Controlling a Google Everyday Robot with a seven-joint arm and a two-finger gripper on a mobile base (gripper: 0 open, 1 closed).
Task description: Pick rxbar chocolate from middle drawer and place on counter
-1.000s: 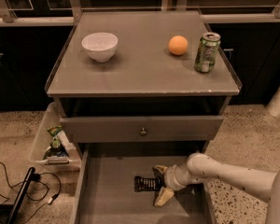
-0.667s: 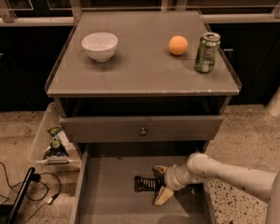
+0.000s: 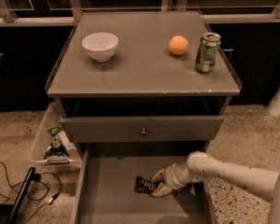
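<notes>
Three items on the counter (image 3: 144, 76): white bowl (image 3: 100, 45) at left, orange (image 3: 178, 45) and green can (image 3: 206, 52) at right, well apart from the bowl. Middle drawer (image 3: 107, 197) is pulled out below the closed drawer front (image 3: 107, 128) with its knob. Rxbar chocolate (image 3: 143, 185) lies flat on the drawer floor, near the back, right of centre. My arm comes in from the right, and my gripper (image 3: 154, 185) is down inside the drawer at the bar's right end. Fingers (image 3: 159, 175) are closing, one on the far side and one on the near side of that end; not clamped, and I cannot tell whether they touch the wrapper. Bar is not lifted.
</notes>
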